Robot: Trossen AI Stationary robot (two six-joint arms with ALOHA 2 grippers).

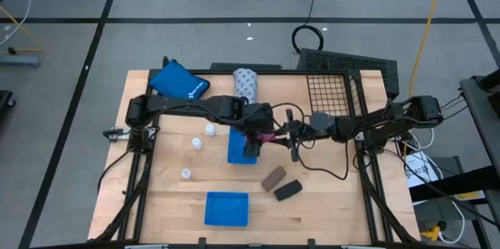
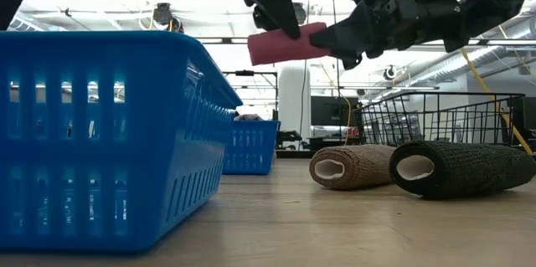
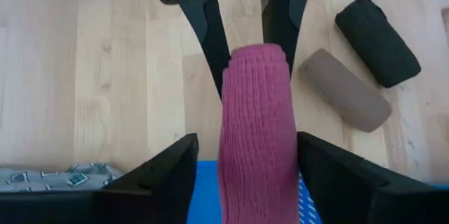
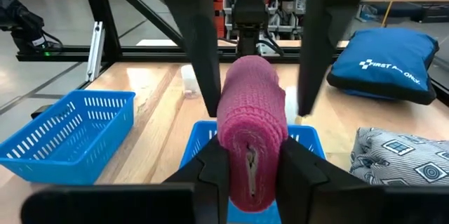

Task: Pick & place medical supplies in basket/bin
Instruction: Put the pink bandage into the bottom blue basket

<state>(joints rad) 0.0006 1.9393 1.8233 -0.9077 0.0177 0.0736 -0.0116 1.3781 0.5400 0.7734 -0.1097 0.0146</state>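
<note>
- Your right gripper [image 4: 249, 175] is clamped on one end of the pink bandage roll [image 4: 251, 122], fingers pressed against both its sides, holding it in the air above the middle of the table [image 1: 328, 202].
- Your left gripper [image 3: 242, 175] sits at the roll's other end with its fingers [image 3: 165, 175] spread to either side of the pink fabric; a gap shows on one side, so it is open around the roll rather than squeezing it.
- From above, the two grippers meet over the blue tray [image 1: 242, 149] at the table's centre, and the pink roll [image 1: 266, 136] lies between them just past that tray's edge.
- The black wire basket [image 1: 337, 93] stands at the far right of the table, beside the right arm.
- The brown roll [image 1: 273, 177] and black roll [image 1: 288, 190] lie side by side on the wood, on the near side of the grippers.
- Three small white bottles [image 1: 197, 143] stand apart from one another on the left part of the table.
- The dotted grey roll [image 1: 246, 83] lies at the far edge, next to a blue first-aid pouch [image 1: 178, 82].
- A second blue tray [image 1: 226, 208] sits near the front edge.
</note>
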